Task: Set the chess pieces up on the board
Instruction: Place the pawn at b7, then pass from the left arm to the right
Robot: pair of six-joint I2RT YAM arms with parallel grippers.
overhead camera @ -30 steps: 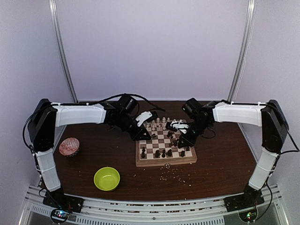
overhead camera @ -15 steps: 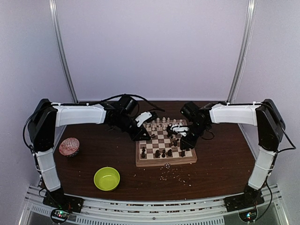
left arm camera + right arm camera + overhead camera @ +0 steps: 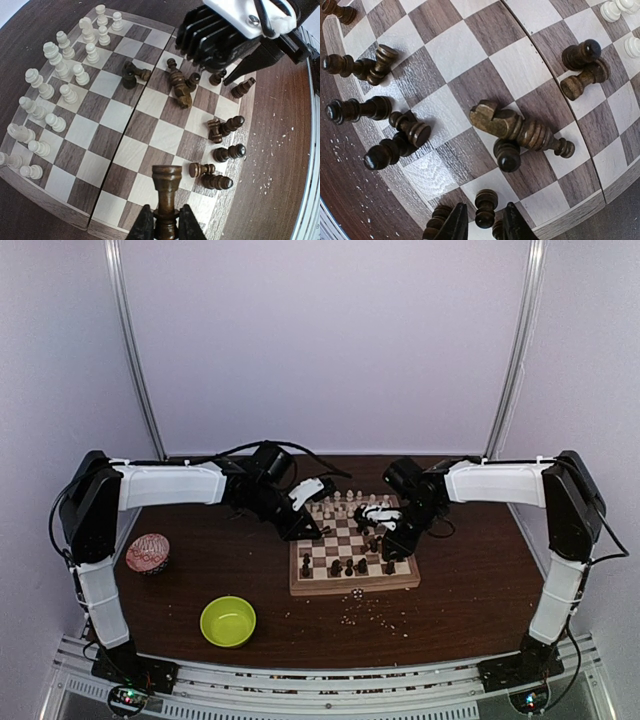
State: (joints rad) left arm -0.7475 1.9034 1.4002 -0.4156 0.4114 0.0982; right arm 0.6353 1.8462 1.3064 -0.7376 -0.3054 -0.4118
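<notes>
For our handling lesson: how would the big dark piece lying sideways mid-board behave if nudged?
The toppled dark piece has a round turned body, so it would likely roll rather than slide. A dark pawn touches it and would probably shift too. It looks wooden, so probably stiff and light.

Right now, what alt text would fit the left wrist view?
The left gripper pinches an upright dark brown wooden rook over the checked wooden chessboard. Cream wooden pieces stand in two rows at left; dark brown pieces stand mostly upright at right, beneath the black right arm.
</notes>
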